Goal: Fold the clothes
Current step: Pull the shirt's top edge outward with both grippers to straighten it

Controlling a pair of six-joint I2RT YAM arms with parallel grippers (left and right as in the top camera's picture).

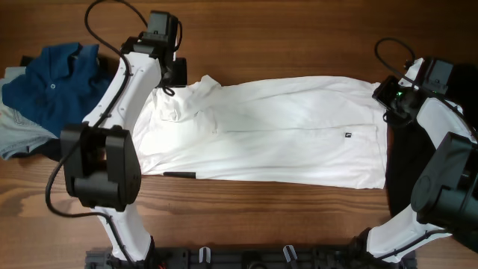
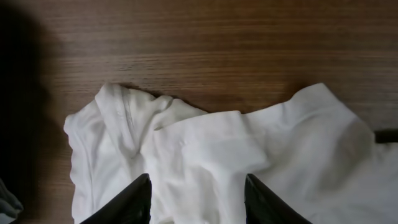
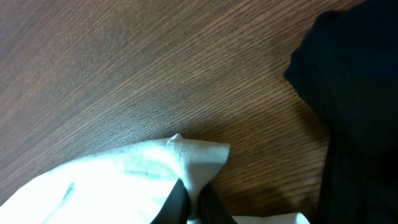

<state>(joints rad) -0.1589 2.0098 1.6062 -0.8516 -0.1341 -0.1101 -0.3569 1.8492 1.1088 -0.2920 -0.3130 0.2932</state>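
The white shirt (image 1: pixel 276 131) lies folded lengthwise across the table, with a tiny dark logo mark near its right end. My left gripper (image 1: pixel 170 72) is open above the shirt's bunched far left end; in the left wrist view its fingers (image 2: pixel 196 196) stand apart over the white fabric (image 2: pixel 205 149). My right gripper (image 1: pixel 388 93) is at the shirt's far right corner. In the right wrist view its fingers (image 3: pixel 193 202) are shut on a pinch of that white corner (image 3: pixel 186 155).
A dark blue polo shirt (image 1: pixel 56 82) lies on grey clothes at the left edge. A black garment (image 1: pixel 407 164) lies under the right arm and also shows in the right wrist view (image 3: pixel 354 93). A short black bar (image 1: pixel 179 174) sticks out at the shirt's near left edge.
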